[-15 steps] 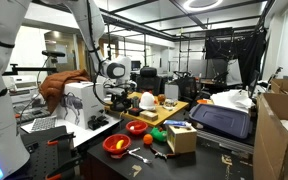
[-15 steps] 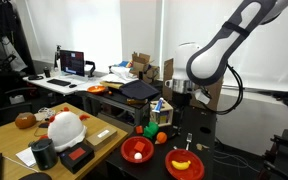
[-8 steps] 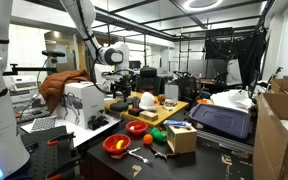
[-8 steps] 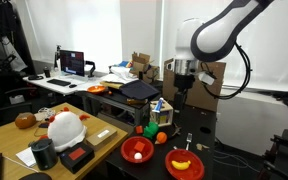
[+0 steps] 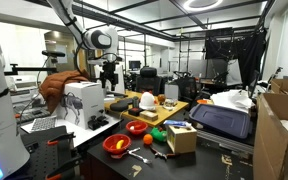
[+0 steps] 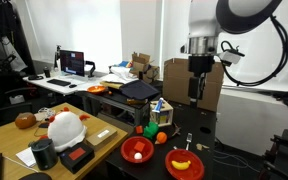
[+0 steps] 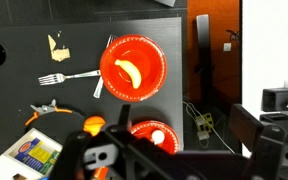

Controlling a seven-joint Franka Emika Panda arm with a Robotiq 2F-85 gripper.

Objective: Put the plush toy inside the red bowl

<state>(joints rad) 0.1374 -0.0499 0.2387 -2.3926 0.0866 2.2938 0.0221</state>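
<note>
Finds the gripper (image 6: 196, 92) hanging high over the black table (image 6: 199, 140), well apart from everything on it. Finds the jaws wide open: shows blurred dark metal along the bottom edge of the wrist view, with nothing visibly held.

Places the plush toy (image 6: 64, 128), white with a red patch, on the wooden board (image 6: 99, 135) in an exterior view, near a dark mug (image 6: 44, 153) and away from the arm. Shows the same toy (image 5: 147, 101) sitting upright on that board in both exterior views.

Counts 2 red bowls on the black table: the banana bowl (image 7: 132, 70), and beside it the second red bowl (image 7: 152, 133), half hidden by the gripper in the wrist view, with a white ball in it.

Risks, as judged from here:
- Dropping the toy into the wrong bowl, given 2 alike and close together; probably needs the one without the banana.
- Clipping the box (image 5: 181, 137) or small fruit (image 5: 155, 133) during the long descent and traverse toward the board.
- Pinching only loose fabric on the soft toy, then losing it mid-carry.
- Nudging the mug or sliding the board when closing low.
- Knocking the fork (image 7: 69, 77) or tipping a light bowl on release.
</note>
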